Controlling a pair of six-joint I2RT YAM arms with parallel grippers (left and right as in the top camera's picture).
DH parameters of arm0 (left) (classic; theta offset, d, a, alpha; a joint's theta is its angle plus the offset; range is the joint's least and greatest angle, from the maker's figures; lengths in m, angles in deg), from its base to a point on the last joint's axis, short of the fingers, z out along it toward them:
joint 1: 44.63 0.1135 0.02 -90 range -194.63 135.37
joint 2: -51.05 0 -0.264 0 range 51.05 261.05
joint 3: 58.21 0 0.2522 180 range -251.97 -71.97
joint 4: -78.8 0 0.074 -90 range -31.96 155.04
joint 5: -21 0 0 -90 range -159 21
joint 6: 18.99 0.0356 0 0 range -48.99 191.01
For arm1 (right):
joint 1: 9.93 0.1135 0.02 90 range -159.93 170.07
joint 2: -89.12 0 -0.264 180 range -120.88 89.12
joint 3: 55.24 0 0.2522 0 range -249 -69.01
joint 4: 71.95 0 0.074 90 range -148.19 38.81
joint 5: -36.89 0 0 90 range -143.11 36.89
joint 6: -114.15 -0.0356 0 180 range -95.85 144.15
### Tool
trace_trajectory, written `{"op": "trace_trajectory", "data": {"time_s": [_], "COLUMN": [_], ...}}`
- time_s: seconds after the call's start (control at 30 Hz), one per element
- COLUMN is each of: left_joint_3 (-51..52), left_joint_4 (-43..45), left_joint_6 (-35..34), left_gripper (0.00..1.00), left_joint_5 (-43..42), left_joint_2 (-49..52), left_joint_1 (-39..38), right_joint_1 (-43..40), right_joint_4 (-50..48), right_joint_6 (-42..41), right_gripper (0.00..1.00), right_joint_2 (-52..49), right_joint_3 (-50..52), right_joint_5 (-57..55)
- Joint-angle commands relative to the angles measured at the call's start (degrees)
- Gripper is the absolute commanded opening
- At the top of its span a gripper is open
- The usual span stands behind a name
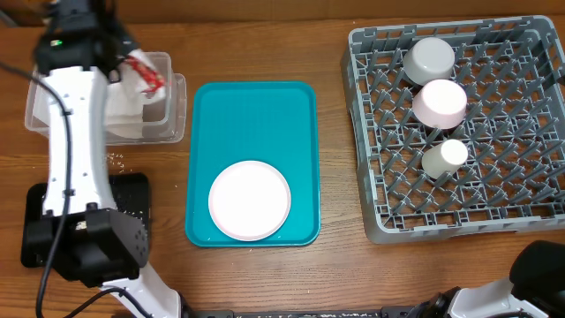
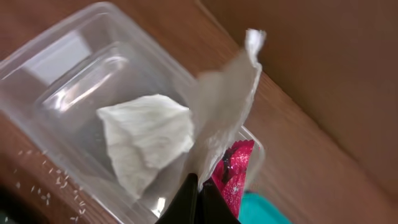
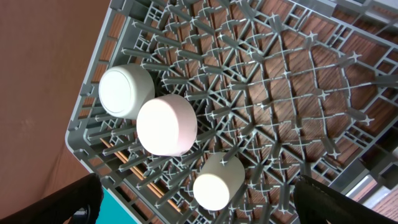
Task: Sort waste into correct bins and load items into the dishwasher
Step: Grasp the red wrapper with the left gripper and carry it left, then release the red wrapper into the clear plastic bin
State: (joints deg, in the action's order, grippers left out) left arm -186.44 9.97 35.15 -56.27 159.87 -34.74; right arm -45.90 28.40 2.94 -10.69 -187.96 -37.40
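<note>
Left gripper (image 2: 199, 198) is pinched tight on a white paper napkin (image 2: 227, 106), which hangs over the clear bin (image 2: 56, 56) just left of the teal tray (image 1: 252, 115). A crumpled tissue (image 2: 146, 140) already lies inside that bin, and a red wrapper (image 2: 235, 168) hangs from the left gripper over the bin. This looks like the waste-sorting step, at the point of drop-off. The next move calls for parting the fingers so the napkin falls inside the walls, not over the rim. Right gripper (image 3: 199, 199) is spread wide and holds nothing, over the dish rack (image 1: 371, 132) to the right of the tray, where three cups already stand. A white plate (image 1: 250, 200) on the tray has yet to be loaded.
</note>
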Motion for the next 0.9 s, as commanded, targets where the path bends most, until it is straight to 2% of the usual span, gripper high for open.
{"op": "trace_trajectory", "data": {"time_s": [0.0, 0.17, 0.47, 0.5, 0.57, 0.6, 0.63, 0.67, 0.87], "left_joint_3": [0.0, 0.0, 0.0, 0.0, -0.1, -0.2, -0.2, -0.2, -0.2], "left_joint_4": [0.0, 1.7, 5.6, 5.7, 5.7, 5.7, 5.7, 5.7, 5.7], "left_joint_6": [-10.5, -10.5, -12.6, -12.5, -11.2, -10.5, -9.7, -9.1, -9.9], "left_gripper": [0.04, 0.04, 0.06, 0.09, 0.42, 0.64, 0.81, 0.91, 0.91], "left_joint_5": [0.8, -0.2, -12.4, -12.7, -14.1, -15.4, -16.9, -18.2, -24.4], "left_joint_2": [1.8, 6.0, 12.3, 12.3, 12.1, 11.9, 11.5, 11.1, 5.0], "left_joint_1": [3.4, 6.6, 10.6, 10.9, 11.7, 12.0, 12.4, 12.8, 16.3], "right_joint_1": [-0.1, -0.1, -0.1, -0.1, -0.1, -0.1, -0.1, -0.1, -0.1], "right_joint_4": [-0.1, -0.1, -0.1, -0.1, -0.1, -0.1, -0.1, -0.1, -0.1], "right_joint_6": [-0.3, -0.3, -0.3, -0.3, -0.3, -0.3, -0.3, -0.3, -0.3], "right_gripper": [1.00, 1.00, 1.00, 1.00, 1.00, 1.00, 1.00, 1.00, 1.00], "right_joint_2": [0.0, 0.0, 0.0, 0.0, 0.0, 0.0, 0.0, 0.0, 0.0], "right_joint_3": [-0.3, -0.3, -0.3, -0.3, -0.3, -0.3, -0.3, -0.3, -0.3], "right_joint_5": [0.3, 0.3, 0.3, 0.3, 0.3, 0.3, 0.3, 0.3, 0.3]}}
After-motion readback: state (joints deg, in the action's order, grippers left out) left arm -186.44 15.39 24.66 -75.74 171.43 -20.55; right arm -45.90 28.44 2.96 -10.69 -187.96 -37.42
